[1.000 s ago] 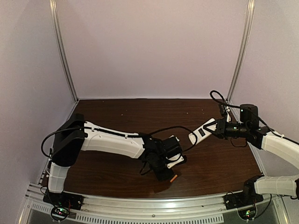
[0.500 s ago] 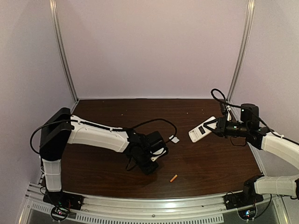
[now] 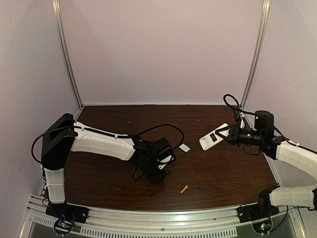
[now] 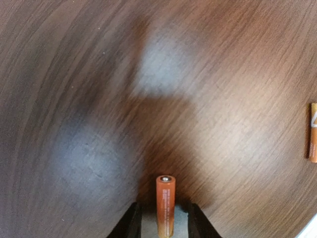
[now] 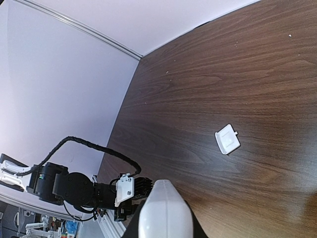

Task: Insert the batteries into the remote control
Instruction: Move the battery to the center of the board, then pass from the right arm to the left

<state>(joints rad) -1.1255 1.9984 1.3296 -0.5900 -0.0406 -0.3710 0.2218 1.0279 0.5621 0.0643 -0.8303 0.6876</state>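
Observation:
An orange battery (image 4: 165,203) juts out lengthwise between the fingers of my left gripper (image 4: 162,210). The jaws stand open, with a narrow gap on either side of it. That gripper (image 3: 157,174) hovers low over the table, left of centre. A second orange battery (image 3: 184,189) lies loose on the wood near the front edge, also seen as the battery (image 4: 313,132) at the right rim of the left wrist view. My right gripper (image 3: 231,135) is shut on the white remote control (image 3: 213,137), held above the right half of the table. The remote's rounded end (image 5: 165,213) fills the bottom of the right wrist view.
A small white square cover piece (image 3: 184,148) lies on the dark wooden table (image 3: 119,188) between the two arms, also seen as the cover piece (image 5: 228,139) from the right wrist. A black cable (image 3: 163,128) loops over the left arm. Pale walls enclose the table.
My left arm has drawn back to the left, away from the loose battery near the front edge, uncovering the cover piece. Its jaws have widened around the battery. The right arm has barely moved.

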